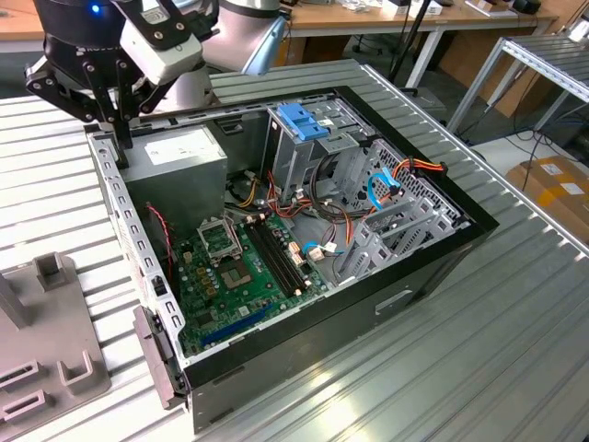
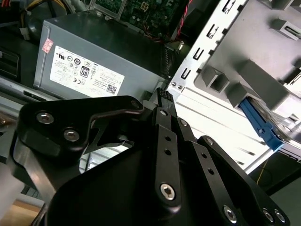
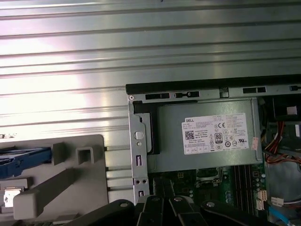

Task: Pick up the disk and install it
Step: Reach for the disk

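gripper (image 1: 121, 138) hangs over the pc case (image 1: 304, 350) corner by the power supply (image 1: 179, 157), jaws pinched narrow, empty. disk (image 3: 23, 160) sits in the grey fixture (image 3: 89, 188) outside the case: not picked, not installed.

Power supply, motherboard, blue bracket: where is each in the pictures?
power supply (image 3: 215, 134), first wrist view, on its white sticker.
motherboard (image 1: 219, 299), exterior view, on the green board.
blue bracket (image 1: 302, 120), exterior view, on its top.
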Robot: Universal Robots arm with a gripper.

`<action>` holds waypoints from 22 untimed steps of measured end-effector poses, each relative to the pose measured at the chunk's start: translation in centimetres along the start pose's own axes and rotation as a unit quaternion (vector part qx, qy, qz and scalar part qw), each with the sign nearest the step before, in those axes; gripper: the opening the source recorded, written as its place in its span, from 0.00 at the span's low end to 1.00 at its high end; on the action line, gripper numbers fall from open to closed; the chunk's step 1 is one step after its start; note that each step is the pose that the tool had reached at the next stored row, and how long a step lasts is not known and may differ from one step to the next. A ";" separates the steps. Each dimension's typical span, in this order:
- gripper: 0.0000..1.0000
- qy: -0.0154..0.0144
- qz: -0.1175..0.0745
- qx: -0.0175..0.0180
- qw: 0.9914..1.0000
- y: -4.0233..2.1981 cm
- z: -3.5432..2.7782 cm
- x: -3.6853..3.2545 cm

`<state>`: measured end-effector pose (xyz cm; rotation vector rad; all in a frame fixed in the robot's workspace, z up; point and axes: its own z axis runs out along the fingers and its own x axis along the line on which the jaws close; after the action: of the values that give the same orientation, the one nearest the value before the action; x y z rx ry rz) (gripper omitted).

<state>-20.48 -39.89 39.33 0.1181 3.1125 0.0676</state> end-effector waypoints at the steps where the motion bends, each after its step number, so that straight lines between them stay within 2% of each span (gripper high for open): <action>1: 0.11 0.000 0.000 0.000 1.000 0.00 0.00 0.05; 4: 0.11 0.000 0.000 0.000 1.000 -0.02 -0.01 0.26; 13: 0.11 0.000 0.000 0.000 1.000 -0.11 -0.04 1.54; 18: 0.11 0.000 0.000 0.000 1.000 -0.13 -0.04 1.65; 20: 0.11 0.000 0.000 0.000 1.000 -0.15 -0.05 1.92; 22: 0.11 0.000 0.000 0.000 1.000 -0.19 -0.07 2.49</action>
<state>-22.98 -39.89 39.33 0.1180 3.1125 0.0676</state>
